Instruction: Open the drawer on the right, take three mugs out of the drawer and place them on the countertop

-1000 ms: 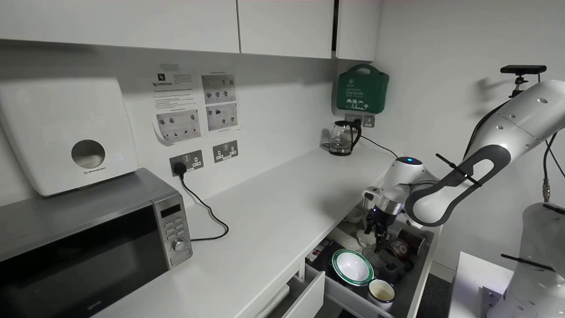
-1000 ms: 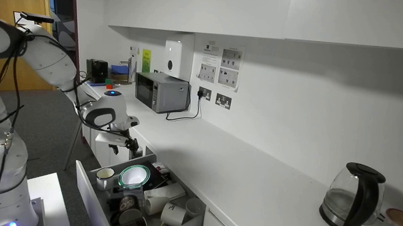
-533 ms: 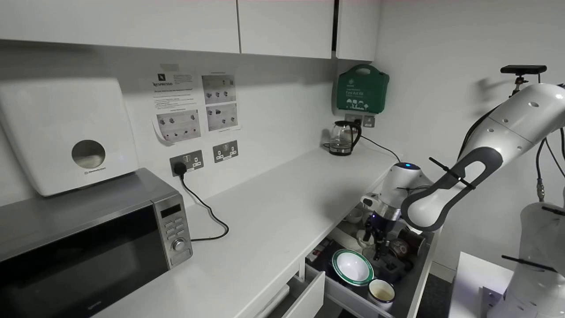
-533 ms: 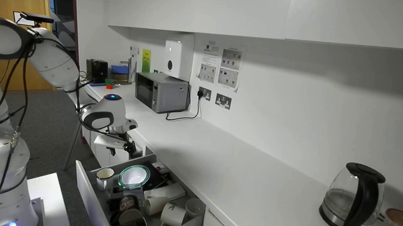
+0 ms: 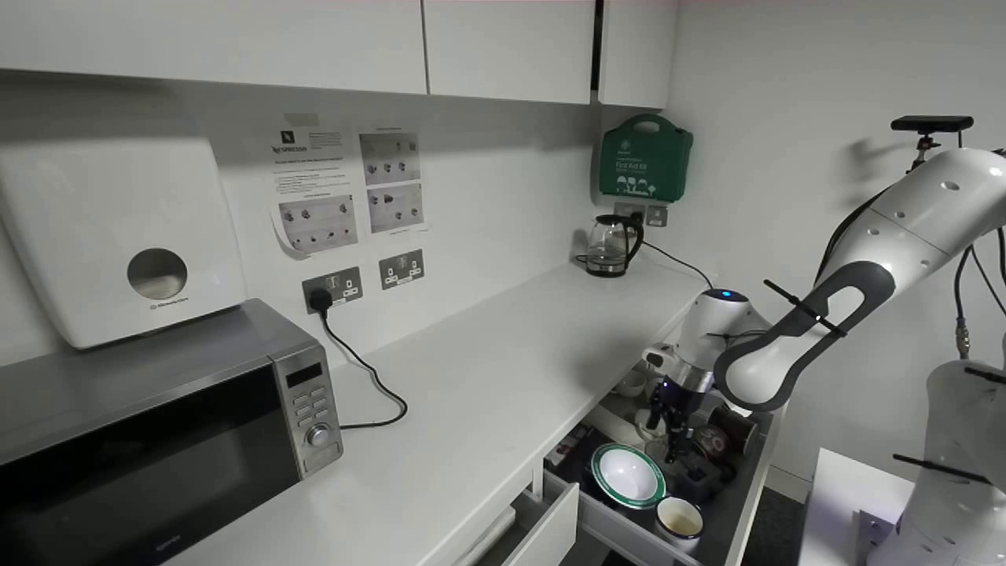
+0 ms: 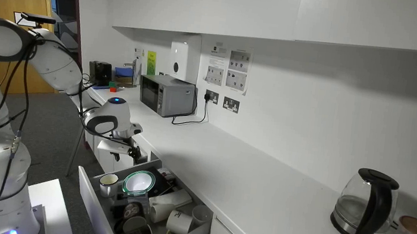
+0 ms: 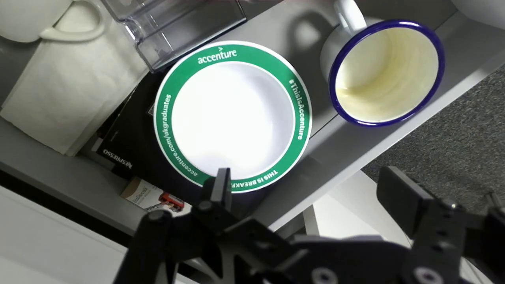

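gripper (image 7: 307, 193) spread wide, holding nothing

the blue-rimmed mug (image 7: 388, 75) stands upright in the open drawer (image 6: 95, 206), near a green-rimmed bowl (image 7: 232, 118) (lettered "accenture" on its rim). more mugs (image 6: 179, 223) share the drawer, a few lying on their sides.

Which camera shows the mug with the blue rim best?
The wrist view. There the blue-rimmed mug looks biggest, showing its full rim, yellowish inside and part of its handle. In both exterior views it looks small in the drawer, though you can spot its rim and pale side.
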